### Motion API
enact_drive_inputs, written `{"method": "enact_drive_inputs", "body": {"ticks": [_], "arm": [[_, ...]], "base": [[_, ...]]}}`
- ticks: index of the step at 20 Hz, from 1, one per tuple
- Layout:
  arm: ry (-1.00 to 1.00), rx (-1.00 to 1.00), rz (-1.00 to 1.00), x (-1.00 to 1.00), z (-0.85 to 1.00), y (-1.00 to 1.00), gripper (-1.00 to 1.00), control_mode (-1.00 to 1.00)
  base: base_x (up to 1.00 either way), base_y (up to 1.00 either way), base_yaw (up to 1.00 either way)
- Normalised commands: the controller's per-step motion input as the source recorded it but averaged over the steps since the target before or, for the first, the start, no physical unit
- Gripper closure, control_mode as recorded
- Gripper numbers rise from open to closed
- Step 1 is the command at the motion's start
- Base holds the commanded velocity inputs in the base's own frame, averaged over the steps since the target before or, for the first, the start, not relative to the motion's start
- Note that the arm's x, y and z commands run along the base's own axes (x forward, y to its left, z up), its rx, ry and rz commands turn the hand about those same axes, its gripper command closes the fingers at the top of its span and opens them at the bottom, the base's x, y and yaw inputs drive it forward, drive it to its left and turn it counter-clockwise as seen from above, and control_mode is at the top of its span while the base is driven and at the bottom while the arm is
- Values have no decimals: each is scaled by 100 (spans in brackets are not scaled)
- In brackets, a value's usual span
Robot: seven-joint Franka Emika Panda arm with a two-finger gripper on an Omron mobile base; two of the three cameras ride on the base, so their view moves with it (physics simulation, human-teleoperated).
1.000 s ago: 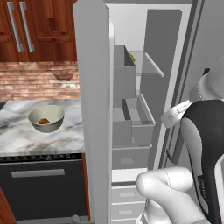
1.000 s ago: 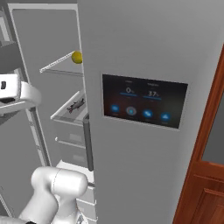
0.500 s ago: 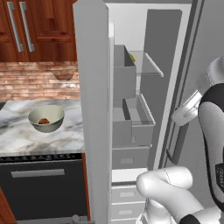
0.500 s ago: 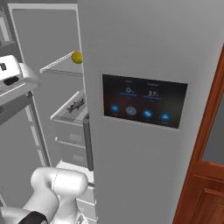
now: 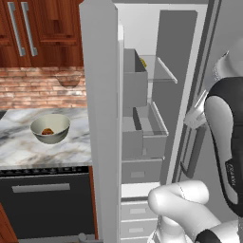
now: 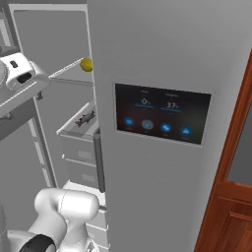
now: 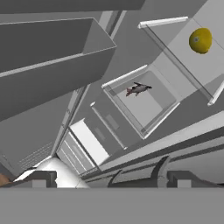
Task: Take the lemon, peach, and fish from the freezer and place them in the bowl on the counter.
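Observation:
The freezer (image 5: 176, 52) stands open, its door (image 5: 98, 109) swung out to the left. The yellow lemon (image 6: 86, 64) (image 7: 200, 40) lies on the glass shelf (image 7: 175, 57). Below it, the dark fish (image 6: 84, 118) (image 7: 138, 89) rests on the lower glass shelf. On the marble counter (image 5: 28, 152) the pale bowl (image 5: 50, 124) holds the orange-red peach (image 5: 47, 131). My gripper (image 7: 111, 179) is open and empty, in front of the freezer and well short of the lemon and the fish, looking in at both. The white hand (image 6: 19, 74) sits level with the lemon's shelf.
Grey bins (image 5: 134, 83) hang inside the door. A faint bowl-shaped shadow lies on the brick wall. A dishwasher (image 5: 45, 204) is under the counter. The shut right door with a display panel (image 6: 162, 115) borders the opening, with wooden cabinets (image 6: 231, 206) beyond.
My hand has risen in front of the open freezer, from drawer height up to the level of the lemon's shelf. The lemon, fish, peach and bowl have not moved.

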Motion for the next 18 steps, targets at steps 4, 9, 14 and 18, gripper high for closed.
{"method": "enact_drive_inputs", "body": {"ticks": [4, 9, 14, 18], "arm": [[0, -4, 0, 62, 0, 8, -100, -100], [0, 0, 0, 66, 0, 7, -100, -100], [-1, 0, 1, 54, 0, 6, -100, -100], [0, 0, 0, 50, 0, 21, -100, -100]], "base": [[0, 0, 0], [0, 0, 0], [0, 0, 0], [0, 0, 0]]}}
